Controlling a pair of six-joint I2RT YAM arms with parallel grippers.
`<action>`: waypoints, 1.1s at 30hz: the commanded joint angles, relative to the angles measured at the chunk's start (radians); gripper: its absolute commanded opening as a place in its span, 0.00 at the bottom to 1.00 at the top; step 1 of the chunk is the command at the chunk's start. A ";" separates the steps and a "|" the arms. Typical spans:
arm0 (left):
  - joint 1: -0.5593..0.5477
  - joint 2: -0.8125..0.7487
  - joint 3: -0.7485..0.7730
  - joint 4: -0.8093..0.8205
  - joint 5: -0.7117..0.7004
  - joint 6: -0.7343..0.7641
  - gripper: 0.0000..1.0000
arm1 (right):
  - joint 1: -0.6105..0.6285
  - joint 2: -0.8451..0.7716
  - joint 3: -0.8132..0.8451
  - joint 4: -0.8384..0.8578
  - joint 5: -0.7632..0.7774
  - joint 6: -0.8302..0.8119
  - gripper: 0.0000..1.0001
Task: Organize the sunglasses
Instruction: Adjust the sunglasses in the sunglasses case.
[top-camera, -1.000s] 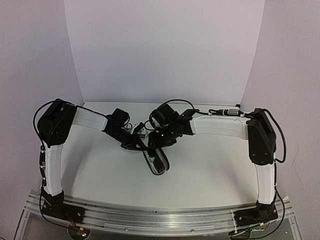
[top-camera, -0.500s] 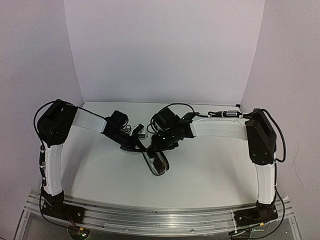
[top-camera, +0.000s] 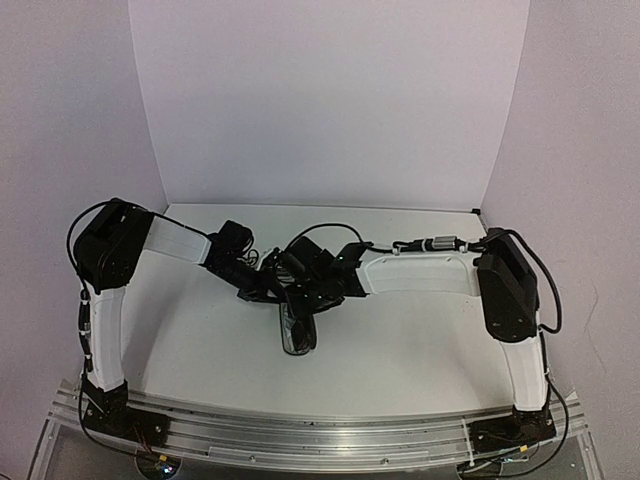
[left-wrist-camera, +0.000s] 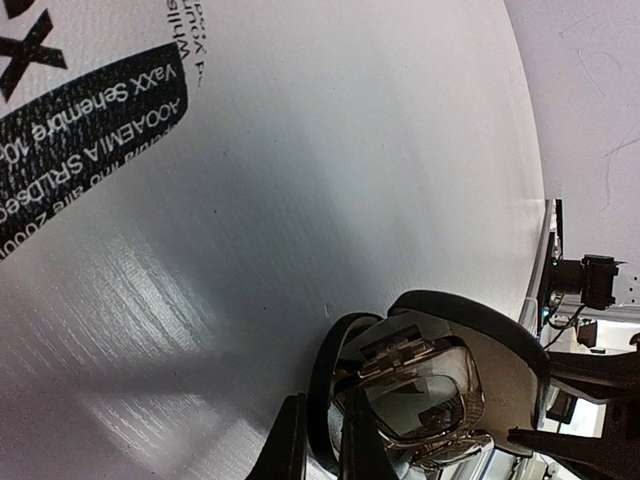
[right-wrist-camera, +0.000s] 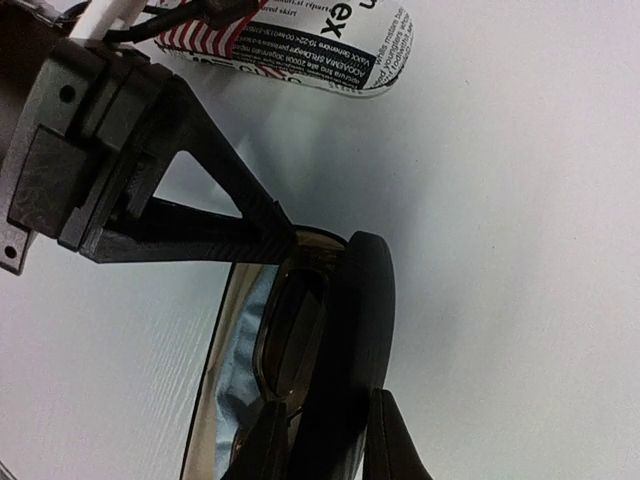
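The oval black case (top-camera: 297, 330) lies open at the table's middle, between both grippers. The brown sunglasses (left-wrist-camera: 425, 395) lie folded inside it on a pale blue cloth (right-wrist-camera: 238, 400); they also show in the right wrist view (right-wrist-camera: 290, 335). My left gripper (left-wrist-camera: 325, 450) is shut on the rim of the case's lower shell (left-wrist-camera: 330, 380). My right gripper (right-wrist-camera: 325, 445) is shut on the raised black lid (right-wrist-camera: 350, 320), one finger on each side. In the top view the left gripper (top-camera: 276, 291) and right gripper (top-camera: 302, 303) meet over the case. The white sunglasses are out of view.
The striped black-and-white case (right-wrist-camera: 330, 45) with printed text lies just behind the black case; it also fills the upper left of the left wrist view (left-wrist-camera: 80, 100). White walls close the table on three sides.
My right arm has swung left and nearer with the lid in its grip. The black case has shifted left and turned more upright in the top view. My left gripper has kept its place.
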 joint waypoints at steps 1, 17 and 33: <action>-0.008 -0.008 -0.001 0.021 0.046 -0.002 0.04 | 0.039 0.101 0.096 -0.069 0.100 0.013 0.18; -0.008 -0.013 0.002 0.019 0.068 -0.003 0.02 | 0.119 0.289 0.302 -0.259 0.217 -0.119 0.27; 0.004 -0.025 -0.008 -0.004 0.063 0.023 0.01 | 0.099 0.134 0.192 -0.235 0.196 -0.074 0.24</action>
